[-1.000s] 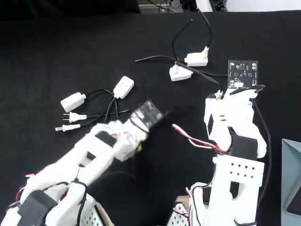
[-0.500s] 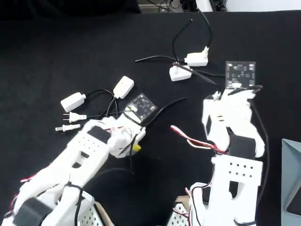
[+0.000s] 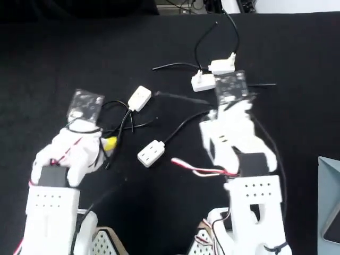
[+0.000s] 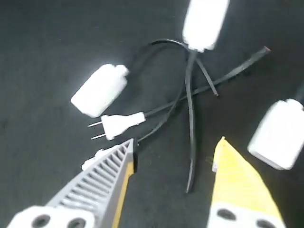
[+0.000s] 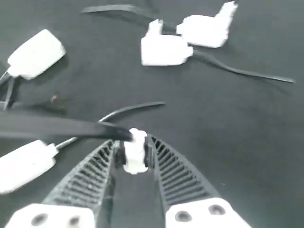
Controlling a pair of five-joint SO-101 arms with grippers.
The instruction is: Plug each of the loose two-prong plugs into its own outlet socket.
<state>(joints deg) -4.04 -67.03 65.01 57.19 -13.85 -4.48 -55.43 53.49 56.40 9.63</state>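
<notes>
A loose two-prong plug [image 4: 118, 126] lies on the black table between a white socket [image 4: 99, 89] and my left gripper [image 4: 175, 142]. That gripper hangs open just above it, its grey finger [image 4: 111, 161] close to the plug. A second plug [image 4: 91, 163] peeks out beside the grey finger. My right gripper [image 5: 134, 142] is shut on a white plug [image 5: 135, 151] whose black cable trails off sideways. Ahead of it lie two white sockets [image 5: 164, 48] [image 5: 206, 28]. In the high view the left arm [image 3: 66, 154] is at the left and the right arm [image 3: 234, 133] is right of centre.
More white sockets lie about: one at mid-table [image 3: 150, 153] on a black cable, one further back [image 3: 139, 98], and a pair near the back [image 3: 203, 81] [image 3: 222, 66]. Black cables [image 4: 190, 104] cross between them. A grey box [image 3: 330, 202] sits at the right edge.
The left arm has swung from mid-table to the left, over the loose plugs, uncovering the mid-table socket. The right arm has shifted left and toward the back sockets.
</notes>
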